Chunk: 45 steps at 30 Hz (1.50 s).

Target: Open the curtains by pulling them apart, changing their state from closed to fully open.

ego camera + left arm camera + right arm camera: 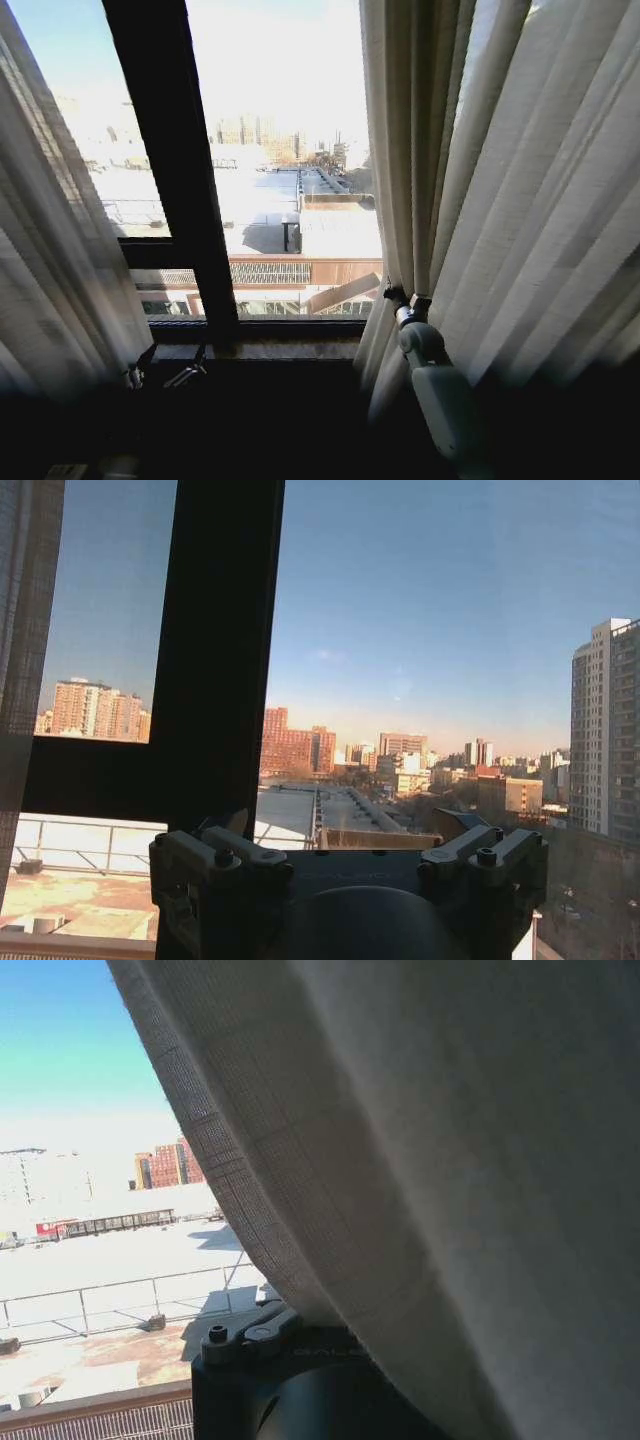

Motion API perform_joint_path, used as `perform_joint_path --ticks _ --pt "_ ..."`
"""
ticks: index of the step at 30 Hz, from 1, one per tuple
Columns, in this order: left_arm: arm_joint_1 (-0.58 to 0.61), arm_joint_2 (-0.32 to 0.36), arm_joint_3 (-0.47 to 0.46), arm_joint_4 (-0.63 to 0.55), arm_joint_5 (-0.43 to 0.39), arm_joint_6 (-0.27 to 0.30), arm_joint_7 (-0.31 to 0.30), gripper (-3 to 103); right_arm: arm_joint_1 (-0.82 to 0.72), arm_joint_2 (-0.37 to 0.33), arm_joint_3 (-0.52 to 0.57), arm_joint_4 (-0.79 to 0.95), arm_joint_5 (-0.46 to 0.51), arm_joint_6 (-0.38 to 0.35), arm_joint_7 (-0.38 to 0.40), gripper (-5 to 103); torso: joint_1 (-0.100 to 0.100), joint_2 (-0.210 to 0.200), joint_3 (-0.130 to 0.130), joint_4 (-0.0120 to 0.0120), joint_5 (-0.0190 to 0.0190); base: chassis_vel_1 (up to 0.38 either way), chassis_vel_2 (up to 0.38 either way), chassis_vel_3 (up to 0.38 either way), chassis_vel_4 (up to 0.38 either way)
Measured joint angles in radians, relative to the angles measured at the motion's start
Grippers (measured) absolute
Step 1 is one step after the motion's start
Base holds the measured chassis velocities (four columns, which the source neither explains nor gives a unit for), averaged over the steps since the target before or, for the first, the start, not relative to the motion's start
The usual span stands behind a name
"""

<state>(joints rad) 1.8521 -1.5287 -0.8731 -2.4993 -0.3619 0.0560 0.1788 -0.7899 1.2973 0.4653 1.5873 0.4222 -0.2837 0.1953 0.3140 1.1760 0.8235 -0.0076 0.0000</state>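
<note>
Curtains (520, 190) hang vertical, parted off window frame (165, 170) | right gripper (405, 300) at right panel's edge, grip unclear | left gripper (165, 372) low by frame, fingers apart, empty

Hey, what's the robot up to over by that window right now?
It is opening the curtains. The right gripper is up against the inner edge of the right curtain, which is bunched toward the right. The left gripper sits low by the window sill, next to the left curtain, which hangs at the left side. The glass between them is uncovered, with the dark window frame and rooftops showing.
</note>
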Motion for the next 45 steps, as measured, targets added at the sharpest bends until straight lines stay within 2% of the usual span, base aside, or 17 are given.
perform_joint_path --ticks 32,45 --pt "-0.002 0.003 -0.003 0.01 -0.003 -0.005 0.0 100 -0.006 0.001 0.009 0.003 -0.008 0.0 -0.004 0 0.0 0.0 0.0 0.0 0.0 -0.356 -0.345 0.354 0.353" --pt "0.0 0.003 -0.011 0.028 -0.019 -0.024 0.0 100 -0.014 -0.001 0.005 0.007 -0.034 0.003 -0.008 0 0.0 0.0 0.0 -0.0001 0.0002 -0.353 -0.36 0.356 0.354"
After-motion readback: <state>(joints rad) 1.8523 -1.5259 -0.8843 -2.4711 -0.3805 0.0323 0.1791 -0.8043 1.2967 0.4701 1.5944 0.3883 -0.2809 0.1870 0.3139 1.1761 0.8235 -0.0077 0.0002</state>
